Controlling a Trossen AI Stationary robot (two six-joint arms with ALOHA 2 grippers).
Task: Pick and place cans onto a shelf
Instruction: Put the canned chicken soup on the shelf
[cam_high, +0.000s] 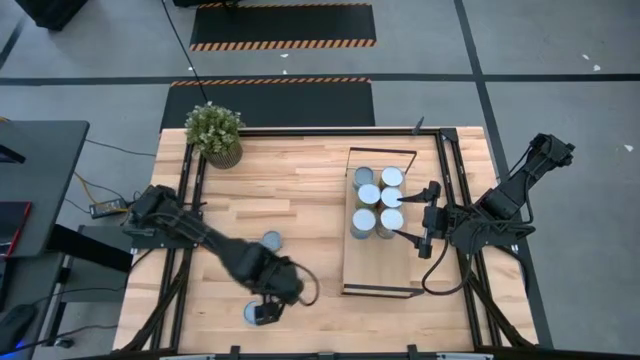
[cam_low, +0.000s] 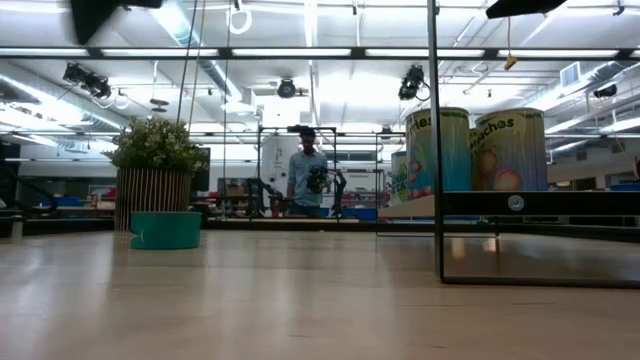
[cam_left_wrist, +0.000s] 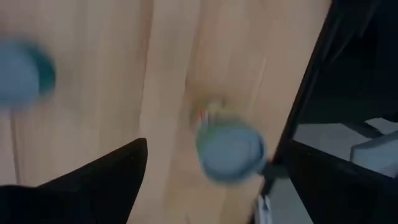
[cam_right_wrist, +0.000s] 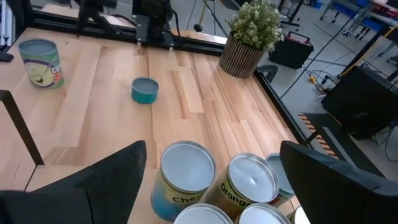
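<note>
Several cans (cam_high: 376, 200) stand upright in a tight group on the far half of the light-wood shelf (cam_high: 380, 270); they also show in the right wrist view (cam_right_wrist: 186, 174) and the low view (cam_low: 437, 150). My right gripper (cam_high: 408, 218) is open at the group's right side, its fingers (cam_right_wrist: 106, 180) spread above the nearest cans, touching none. My left gripper (cam_high: 266, 310) is open over a can (cam_high: 252, 314) standing near the table's front edge. That can (cam_left_wrist: 230, 152) shows between its spread fingers (cam_left_wrist: 99, 180). A short teal can (cam_high: 270, 241) stands on the tabletop.
A potted plant (cam_high: 214, 133) stands at the table's far left corner. The shelf's near half is bare board, with thin black frames at its short ends (cam_high: 382, 292). A person (cam_low: 306, 180) stands in the room far behind the table.
</note>
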